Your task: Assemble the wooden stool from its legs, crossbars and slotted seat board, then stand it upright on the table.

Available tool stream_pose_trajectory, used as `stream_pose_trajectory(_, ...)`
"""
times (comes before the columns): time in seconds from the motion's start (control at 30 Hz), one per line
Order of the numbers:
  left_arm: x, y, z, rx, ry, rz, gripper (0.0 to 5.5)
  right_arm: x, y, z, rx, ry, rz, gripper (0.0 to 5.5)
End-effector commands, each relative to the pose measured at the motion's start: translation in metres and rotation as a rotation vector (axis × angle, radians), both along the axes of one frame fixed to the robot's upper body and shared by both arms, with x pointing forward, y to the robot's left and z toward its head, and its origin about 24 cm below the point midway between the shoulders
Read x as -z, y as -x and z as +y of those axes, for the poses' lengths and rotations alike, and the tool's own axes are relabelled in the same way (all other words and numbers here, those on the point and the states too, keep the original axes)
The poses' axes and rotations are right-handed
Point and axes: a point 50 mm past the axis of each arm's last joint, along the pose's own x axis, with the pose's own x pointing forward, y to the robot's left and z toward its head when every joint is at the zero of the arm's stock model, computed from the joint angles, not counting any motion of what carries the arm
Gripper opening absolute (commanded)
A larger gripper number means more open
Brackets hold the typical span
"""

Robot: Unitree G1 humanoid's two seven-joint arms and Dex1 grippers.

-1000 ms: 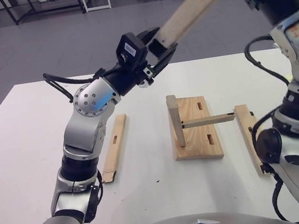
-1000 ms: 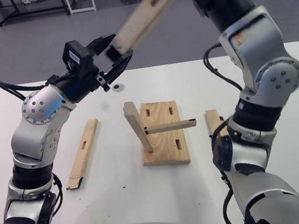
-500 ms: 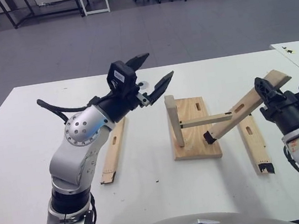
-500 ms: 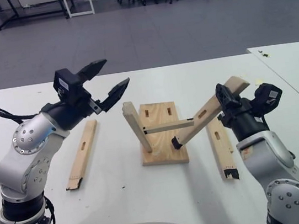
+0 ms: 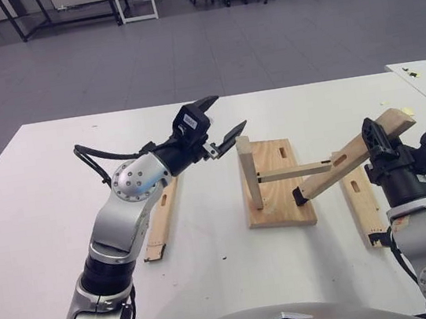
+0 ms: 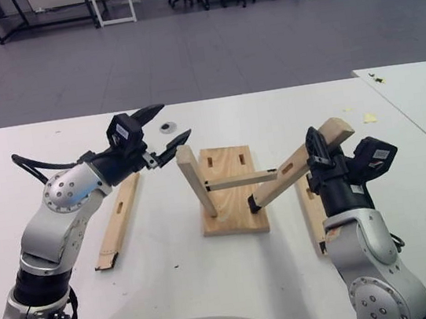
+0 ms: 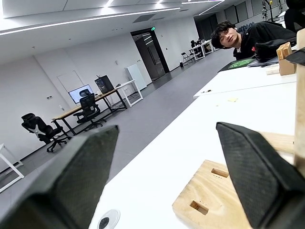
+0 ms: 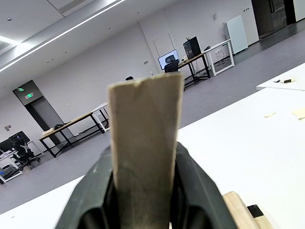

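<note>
Your left arm (image 5: 138, 181) stretches across the desk (image 5: 37, 208), left tool (image 5: 226, 113) spread wide beside the upright leg (image 5: 248, 172) in the seat board (image 5: 284, 211) — your right tool (image 5: 372, 145) pinches a slanted leg (image 5: 339, 162), its foot on that board.

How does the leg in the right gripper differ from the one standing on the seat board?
The standing leg is upright on the seat board, at its left edge; the held leg leans, its dark-tipped lower end on the board's right side. The right gripper clamps the held leg's upper end; nothing grips the standing leg. The crossbar plugs into the standing leg; whether it enters the held leg is unclear. Both are pale wood.
</note>
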Motion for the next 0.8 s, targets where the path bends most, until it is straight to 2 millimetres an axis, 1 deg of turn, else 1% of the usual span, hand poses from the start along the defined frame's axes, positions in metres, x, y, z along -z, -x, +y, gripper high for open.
stream_pose_trajectory(0.03,-0.001,0.004,-0.001,0.009,-0.022,-0.026,3.76,0.008,0.006,0.000,0.009,0.034,0.060,1.02)
stream_pose_trajectory(0.1,0.000,0.004,-0.003,0.008,-0.030,-0.029,3.76,0.011,0.006,0.002,0.002,0.047,0.070,1.02)
stream_pose_trajectory(0.17,0.001,0.003,-0.006,0.008,-0.037,-0.036,3.76,0.016,0.007,0.009,-0.023,0.107,0.103,1.02)
stream_pose_trajectory(0.23,-0.001,0.003,-0.007,0.007,-0.040,-0.044,3.76,0.022,0.008,0.010,-0.014,0.125,0.135,1.02)
stream_pose_trajectory(0.3,-0.002,0.000,-0.008,0.001,-0.043,-0.050,3.76,0.026,0.011,0.011,0.002,0.141,0.150,1.02)
stream_pose_trajectory(0.47,0.002,-0.002,-0.009,-0.016,-0.051,-0.054,3.76,0.039,0.021,0.015,-0.024,0.195,0.186,1.02)
stream_pose_trajectory(0.6,0.008,0.000,-0.014,-0.017,-0.056,-0.049,3.76,0.042,0.018,0.018,-0.074,0.273,0.198,1.02)
stream_pose_trajectory(0.7,0.012,0.001,-0.018,-0.021,-0.069,-0.055,3.76,0.048,0.014,0.019,-0.128,0.328,0.259,1.02)
stream_pose_trajectory(0.73,0.013,0.001,-0.020,-0.024,-0.072,-0.059,3.76,0.051,0.013,0.020,-0.152,0.328,0.286,1.40)
stream_pose_trajectory(0.8,0.015,0.001,-0.023,-0.032,-0.074,-0.068,3.76,0.052,0.010,0.022,-0.220,0.333,0.323,1.86)
